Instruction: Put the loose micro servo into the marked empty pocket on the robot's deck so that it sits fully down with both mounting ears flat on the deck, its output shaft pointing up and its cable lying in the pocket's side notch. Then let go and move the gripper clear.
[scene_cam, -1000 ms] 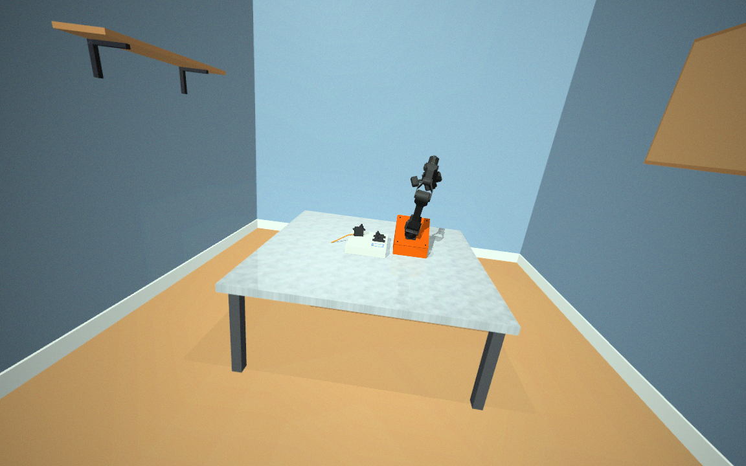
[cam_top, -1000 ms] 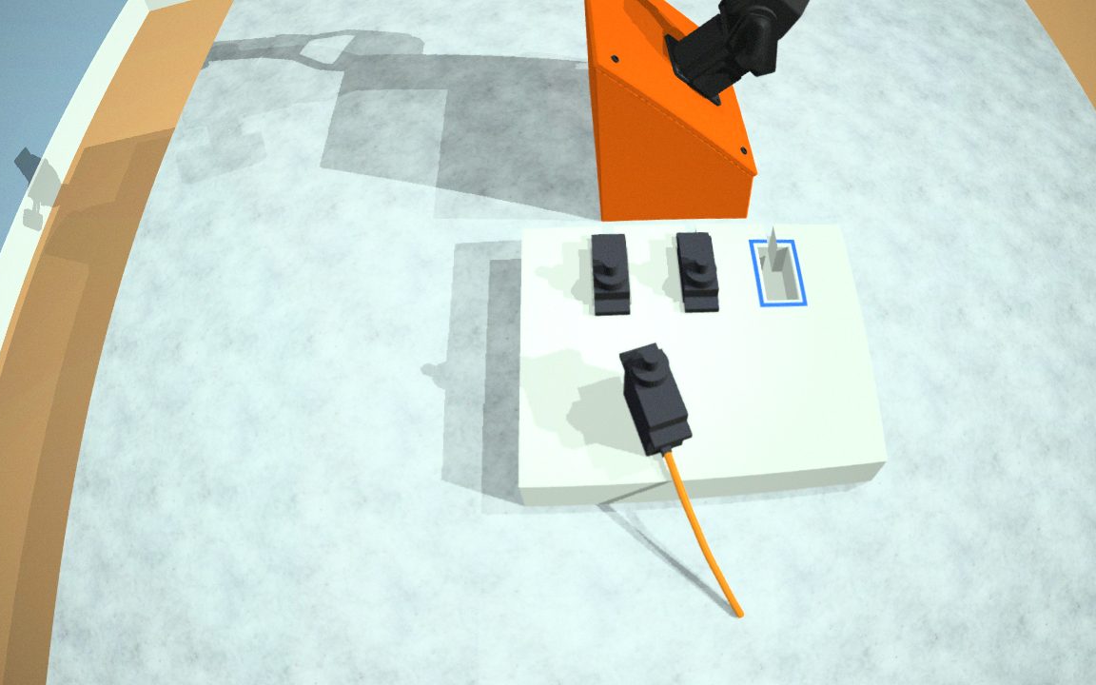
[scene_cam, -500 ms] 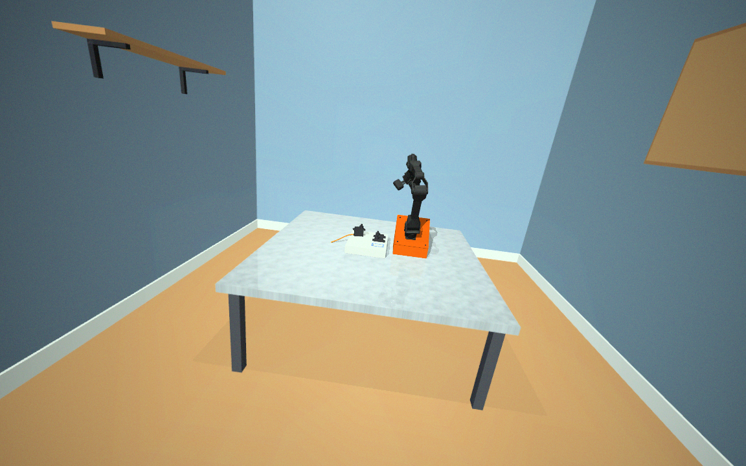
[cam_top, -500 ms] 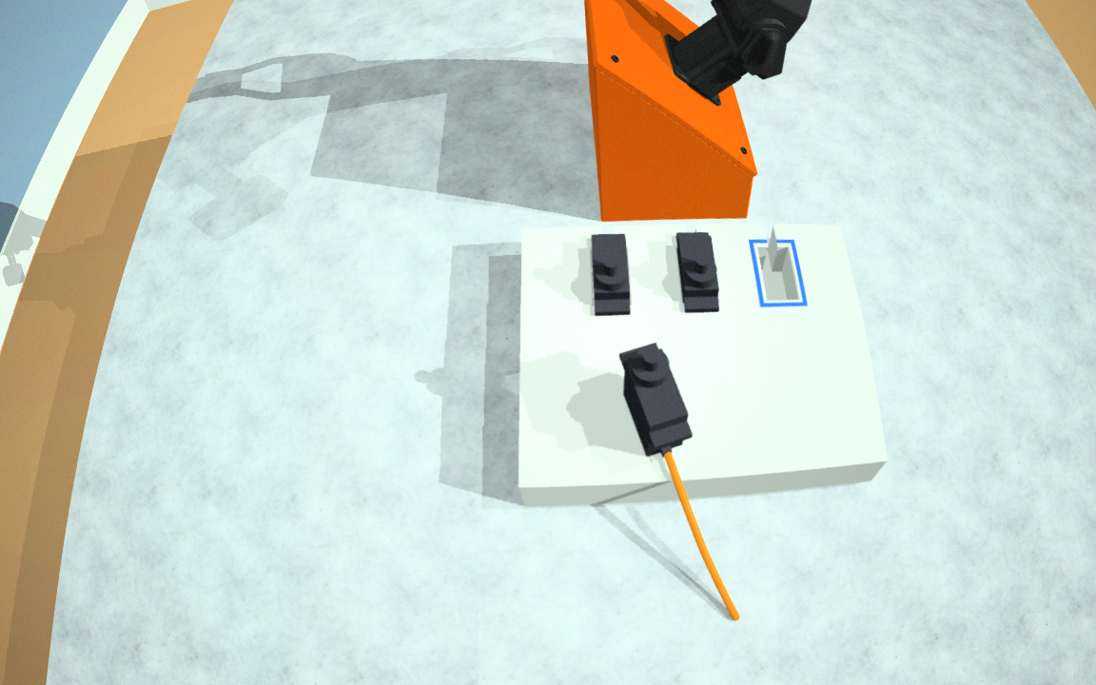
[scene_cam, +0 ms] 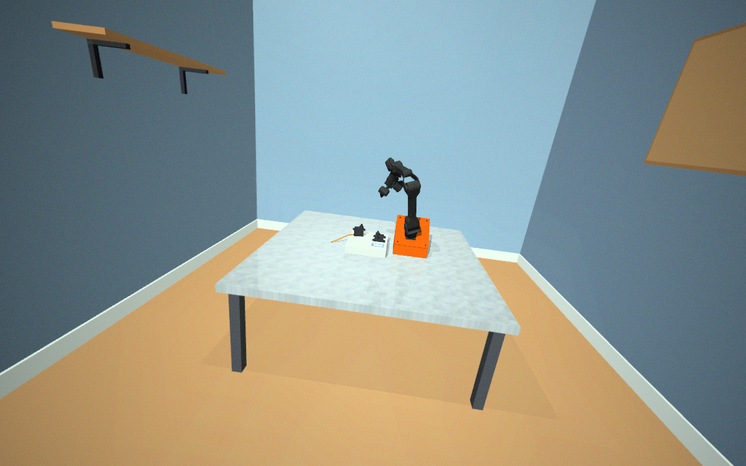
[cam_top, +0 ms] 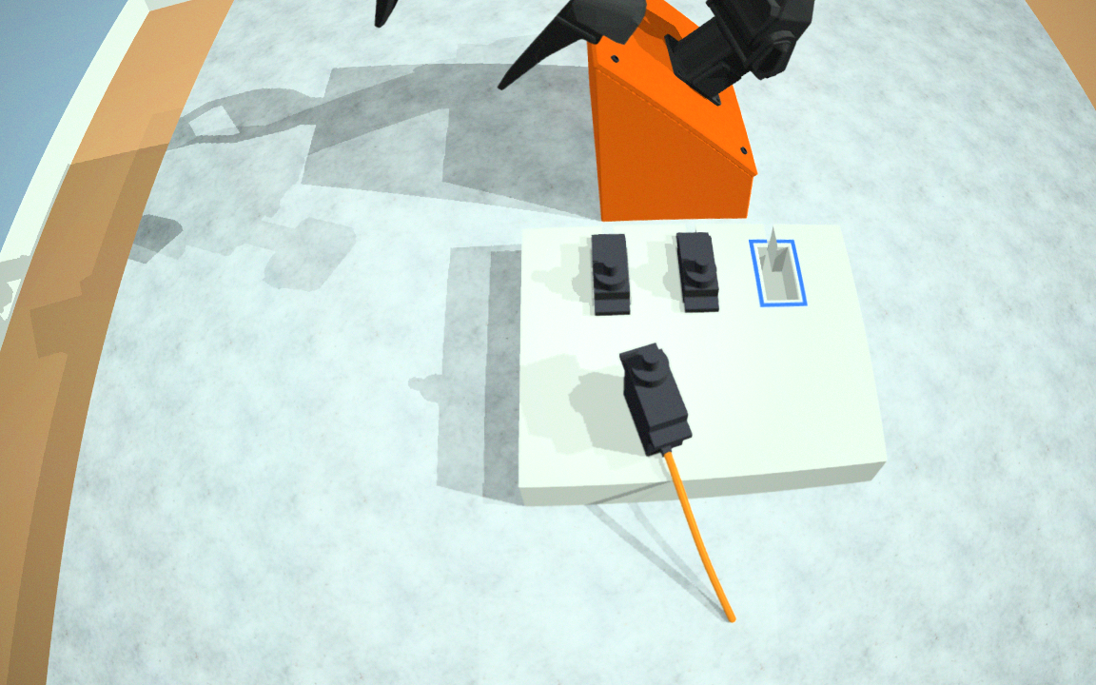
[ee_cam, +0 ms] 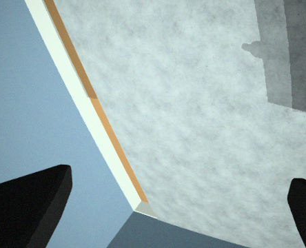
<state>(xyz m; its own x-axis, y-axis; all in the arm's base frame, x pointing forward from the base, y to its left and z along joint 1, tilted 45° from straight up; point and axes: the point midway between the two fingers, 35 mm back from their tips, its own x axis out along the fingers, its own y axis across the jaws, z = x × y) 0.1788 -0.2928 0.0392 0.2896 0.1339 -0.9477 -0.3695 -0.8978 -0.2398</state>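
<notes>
Marble table (cam_top: 280, 477): white deck (cam_top: 791, 408), orange base (cam_top: 671, 162)

A marble-patterned table (scene_cam: 364, 283) on dark legs (scene_cam: 237, 331) stands on a tan floor (scene_cam: 132, 405) in a blue-walled room. A wooden shelf (scene_cam: 132, 44) on black brackets hangs on one wall; a bare wooden panel (scene_cam: 729, 110) is mounted on the wall opposite, above white baseboard (scene_cam: 596, 342).

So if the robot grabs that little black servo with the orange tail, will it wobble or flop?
The loose servo looks boxy and hard, so its body probably stays stiff. It lies tilted on the white deck, so it may rock. Its thin orange cable curves, so it will likely dangle.
</notes>
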